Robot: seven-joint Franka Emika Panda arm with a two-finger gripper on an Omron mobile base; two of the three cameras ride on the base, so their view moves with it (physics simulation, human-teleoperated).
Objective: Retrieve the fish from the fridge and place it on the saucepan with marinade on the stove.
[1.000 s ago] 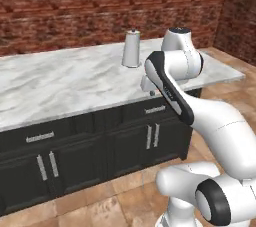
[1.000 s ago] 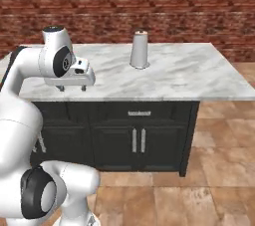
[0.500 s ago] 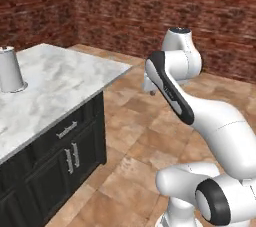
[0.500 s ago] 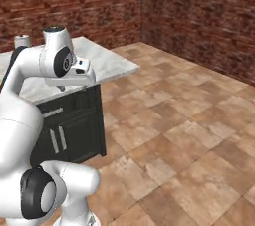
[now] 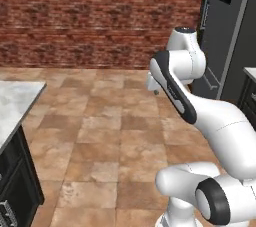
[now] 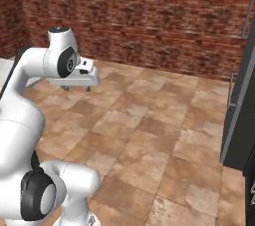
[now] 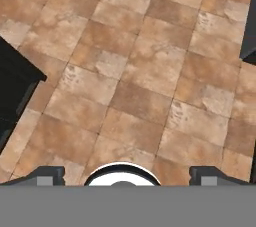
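Now the base has swung away from the marble counter, bringing the closed fridge into view at two o'clock. The fingers stand wide apart, empty. The fish, presumably inside, is hidden; approach comes next.

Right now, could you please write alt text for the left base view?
The white arm holds its open pincer above a brown tiled floor, before a red brick wall. The grey fridge, door shut, stands at right; a marble counter corner shows at left.
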